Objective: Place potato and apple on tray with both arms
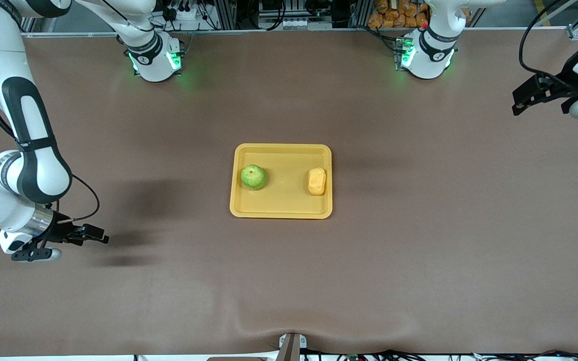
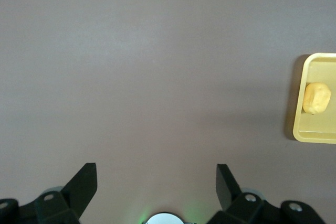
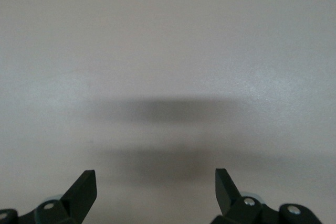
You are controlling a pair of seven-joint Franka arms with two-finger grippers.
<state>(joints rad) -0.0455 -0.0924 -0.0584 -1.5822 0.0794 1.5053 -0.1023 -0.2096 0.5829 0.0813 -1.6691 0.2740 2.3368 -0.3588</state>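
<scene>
Nearest the front camera, the right tool (image 1: 86,235) hangs above bare tabletop (image 1: 419,260) at the right arm's end, fingers (image 3: 84,187) spread apart and holding nothing. Farther up, the yellow tray (image 1: 281,213) lies at mid-tabletop; the green apple (image 1: 253,177) rests in it toward the right arm's end, and the potato (image 1: 316,181) rests in it toward the left arm's end, the two well apart. Farthest, the left tool (image 1: 532,98) hangs above the left arm's end, fingers (image 2: 84,184) spread apart, empty.
</scene>
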